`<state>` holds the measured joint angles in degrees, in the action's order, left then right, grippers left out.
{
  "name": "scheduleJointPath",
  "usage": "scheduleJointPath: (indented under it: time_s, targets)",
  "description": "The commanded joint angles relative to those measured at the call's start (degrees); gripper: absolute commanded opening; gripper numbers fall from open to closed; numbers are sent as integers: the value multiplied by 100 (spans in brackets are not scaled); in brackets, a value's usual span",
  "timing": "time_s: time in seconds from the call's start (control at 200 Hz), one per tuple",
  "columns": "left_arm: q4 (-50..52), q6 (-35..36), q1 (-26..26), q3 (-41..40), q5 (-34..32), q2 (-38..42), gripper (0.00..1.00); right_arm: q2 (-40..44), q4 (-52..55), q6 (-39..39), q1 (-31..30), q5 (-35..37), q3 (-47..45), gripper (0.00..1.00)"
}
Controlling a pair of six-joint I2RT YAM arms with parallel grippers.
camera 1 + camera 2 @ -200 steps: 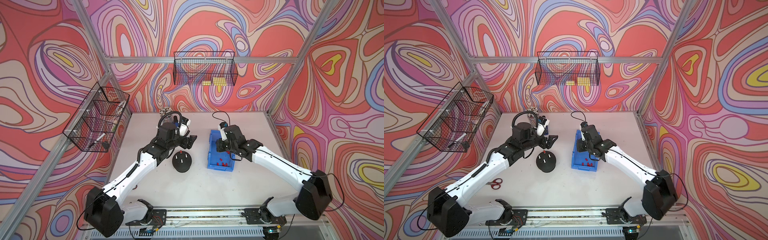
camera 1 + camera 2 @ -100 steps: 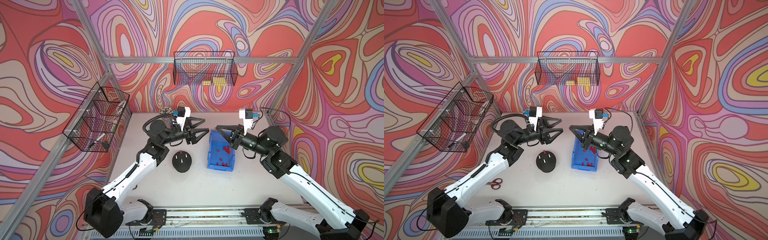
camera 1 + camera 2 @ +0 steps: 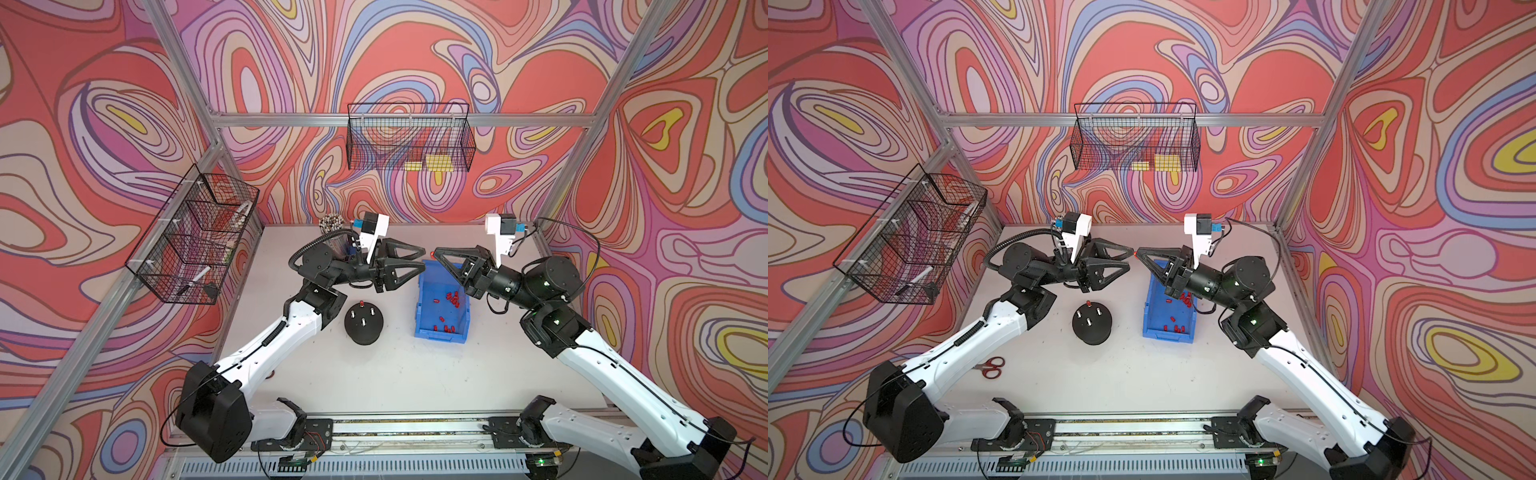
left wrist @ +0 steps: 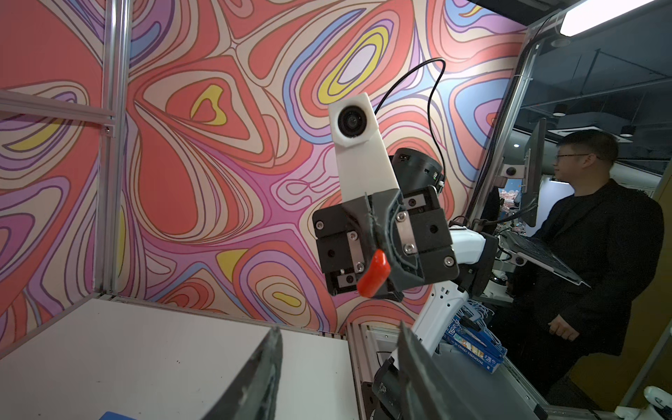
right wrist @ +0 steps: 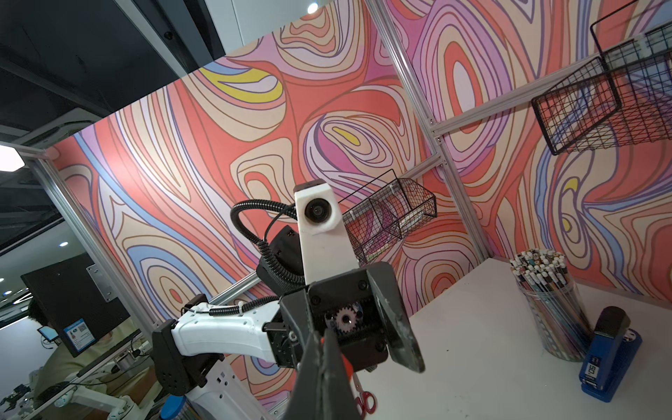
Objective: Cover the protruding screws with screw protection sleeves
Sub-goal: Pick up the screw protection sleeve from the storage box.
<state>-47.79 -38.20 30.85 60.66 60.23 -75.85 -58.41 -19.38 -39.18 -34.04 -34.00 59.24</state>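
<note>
The right end effector hangs in the air above the far end of the blue bin, its jaws pinched tight on one red sleeve that sticks out past the tips. The left end effector faces it tip to tip, just beside the sleeve, jaws moderately apart and holding nothing. In the left wrist view the sleeve pokes out slantwise. More sleeves lie loose in the bin. The screws stand on the black dome on the tabletop, just beside the bin. The farthest wears a red cap and three show bare.
</note>
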Motion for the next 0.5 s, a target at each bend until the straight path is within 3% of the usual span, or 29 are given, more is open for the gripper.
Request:
scheduleJointPath:
  time_s: [0.0,0.18,0.491]
  targets:
    - [-255,-105,74,280,130,-3,54,-78,-368,-263,29,-122,-87,0]
    - [-408,-180,165,375,158,-69,47,-126,-387,-329,20,-125,-97,0]
    - [-459,-217,249,423,282,-175,18,-180,-432,-364,15,-82,-132,0]
